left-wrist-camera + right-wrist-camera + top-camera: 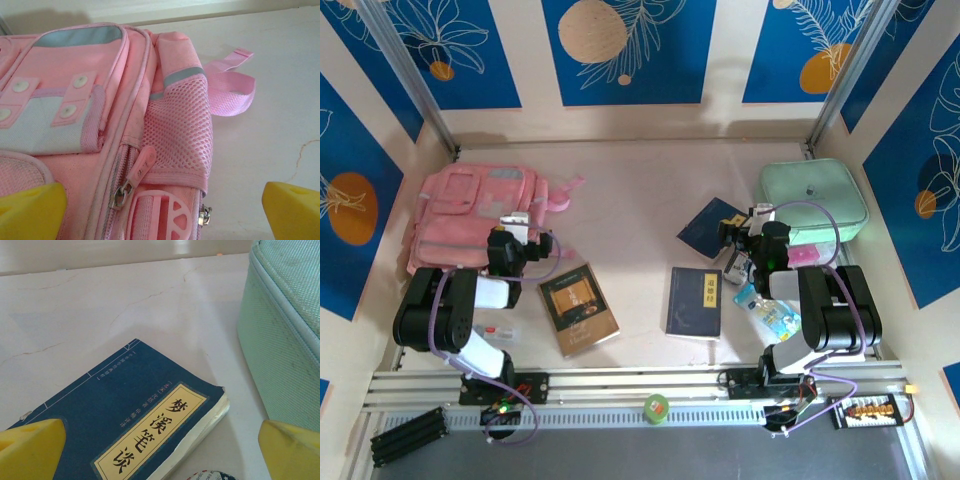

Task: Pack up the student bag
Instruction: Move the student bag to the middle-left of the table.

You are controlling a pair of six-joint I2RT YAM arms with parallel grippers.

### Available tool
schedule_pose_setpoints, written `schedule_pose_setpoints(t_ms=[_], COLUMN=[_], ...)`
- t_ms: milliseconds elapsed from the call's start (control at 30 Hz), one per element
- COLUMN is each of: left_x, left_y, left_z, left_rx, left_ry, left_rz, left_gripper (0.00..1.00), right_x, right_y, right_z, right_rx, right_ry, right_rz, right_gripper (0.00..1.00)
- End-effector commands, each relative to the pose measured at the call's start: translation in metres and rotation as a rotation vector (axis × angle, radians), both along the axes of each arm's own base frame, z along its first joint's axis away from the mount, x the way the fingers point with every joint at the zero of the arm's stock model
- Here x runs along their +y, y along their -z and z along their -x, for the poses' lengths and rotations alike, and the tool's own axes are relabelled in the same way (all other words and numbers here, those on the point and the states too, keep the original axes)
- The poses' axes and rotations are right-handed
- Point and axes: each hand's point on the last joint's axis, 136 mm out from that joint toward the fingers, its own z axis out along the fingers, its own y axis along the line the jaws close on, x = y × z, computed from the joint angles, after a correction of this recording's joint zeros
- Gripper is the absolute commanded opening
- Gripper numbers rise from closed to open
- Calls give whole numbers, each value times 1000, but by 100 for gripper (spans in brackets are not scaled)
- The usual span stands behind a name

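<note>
Left gripper (161,210) gapes empty at zipped student bag (470,215), far-left desk corner; right gripper (160,450) gapes empty by zipped mint case (813,200), far-right corner.

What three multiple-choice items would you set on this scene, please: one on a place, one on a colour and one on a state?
1. Where on the table does the student bag lie? A far left; B far right; C near edge, centre.
2. What colour is the zip case? A mint green; B red; C black.
3. How is the left gripper? A shut tight; B open, holding nothing; C shut on the bag.
Answers: 1 A, the top view shows it far left; 2 A, its fabric is pale green; 3 B, its yellow fingers stand wide apart.
</note>
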Motion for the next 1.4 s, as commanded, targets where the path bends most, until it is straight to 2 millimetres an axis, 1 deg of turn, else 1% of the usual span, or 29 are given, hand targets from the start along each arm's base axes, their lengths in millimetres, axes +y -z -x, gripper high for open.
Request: schedule_pose_setpoints(t_ms=[0,600,733,800,867,967,1033,1100,1167,1233,1267,1367], left_x=[-7,-6,-7,-11,-6,10,11,15,18,19,20,16], left_y=[-6,-6,-7,-10,-19,-33,-46,-60,-76,-92,-99,-105], left_z=[-5,-5,-5,-3,-1,0,0,2,5,9,11,14], left_rx=[-19,-18,-24,-38,-58,-27,-16,-7,3,17,35,145], left_ry=[31,31,35,56,32,-69,-73,-116,-153,-190,-210,-222], left_rz=[-4,-2,-3,-4,-1,-4,-7,34,91,164,211,286], left_gripper=[100,100,100,100,100,100,100,100,100,100,100,100], right_x=[0,0,0,1,4,3,1,-1,9,23,35,72], right_y=[-6,-5,-5,-6,-12,-35,-50,-64,-77,-83,-86,-91], right_z=[-5,-5,-5,-4,-5,-4,-2,-1,1,3,4,10], right_rx=[-21,-19,-15,-24,-24,-16,-11,-7,18,59,84,166], right_ry=[9,11,10,7,7,36,51,83,62,37,-2,-83], right_rz=[-2,-2,-2,-1,21,53,52,-3,-90,-173,-209,-263], right_gripper=[99,99,99,99,99,99,99,99,99,99,99,99])
